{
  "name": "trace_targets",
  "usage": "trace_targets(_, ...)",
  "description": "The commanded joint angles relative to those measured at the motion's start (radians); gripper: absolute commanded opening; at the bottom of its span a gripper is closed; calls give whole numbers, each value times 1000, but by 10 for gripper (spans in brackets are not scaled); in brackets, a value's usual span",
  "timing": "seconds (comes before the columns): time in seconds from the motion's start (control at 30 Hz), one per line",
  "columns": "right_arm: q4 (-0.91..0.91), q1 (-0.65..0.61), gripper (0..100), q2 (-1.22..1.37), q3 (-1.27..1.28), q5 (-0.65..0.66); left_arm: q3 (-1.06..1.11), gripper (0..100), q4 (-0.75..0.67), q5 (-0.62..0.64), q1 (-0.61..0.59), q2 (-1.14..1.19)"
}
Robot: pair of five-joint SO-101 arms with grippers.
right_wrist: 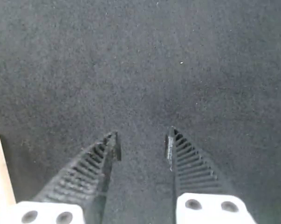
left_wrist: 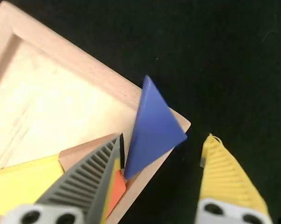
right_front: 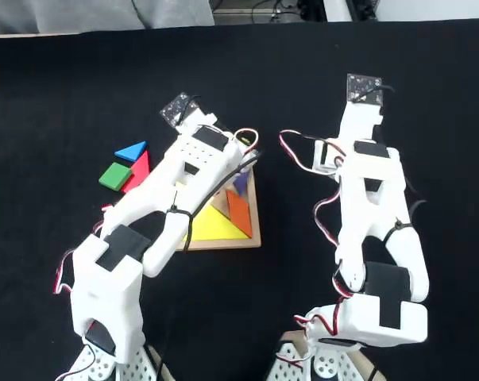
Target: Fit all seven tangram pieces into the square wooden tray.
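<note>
Left gripper (left_wrist: 164, 140), fingers apart, above the far right corner of the wooden tray (left_wrist: 61, 51), where a dark blue triangle (left_wrist: 152, 126) rests tilted across the rim. Right gripper (right_wrist: 142, 135), fingers also apart, over the black cloth (right_wrist: 187, 56) right of the tray.

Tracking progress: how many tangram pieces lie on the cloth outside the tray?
3: blue triangle, green square, red triangle, clustered beside the tray; the left arm may hide others.
</note>
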Motion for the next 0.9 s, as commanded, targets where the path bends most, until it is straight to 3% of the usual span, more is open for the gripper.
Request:
trace_targets(0.0, -9, -9, 159, -5, -64, 9, -21, 281, 9, 6, 12, -20)
trace_targets(0.17, -6, -6, 159, -4, -68, 8, -44, 281, 75, -2, 10, -21)
trace_targets(0.27, -6, -9, 158, -4, -67, 9, -96, 281, 189, -23, -44, -43)
trace_targets(0.4, -5, -32, 157, -5, -67, 11, -213, 281, 397, -215, -189, -126)
trace_targets(0.53, -3, -149, 63, -5, -79, 11, -262, 229, 519, -422, -354, -236)
trace_targets(0.6, 8, -238, 13, 5, -108, 31, -260, 162, 537, -489, -450, -293)
trace_targets(0.73, 89, -379, 20, 56, -211, 150, -157, 28, 508, -608, -599, -373)
trace_targets(0.87, 104, -431, 11, 193, -346, 150, 50, 43, 368, -634, -661, -385)
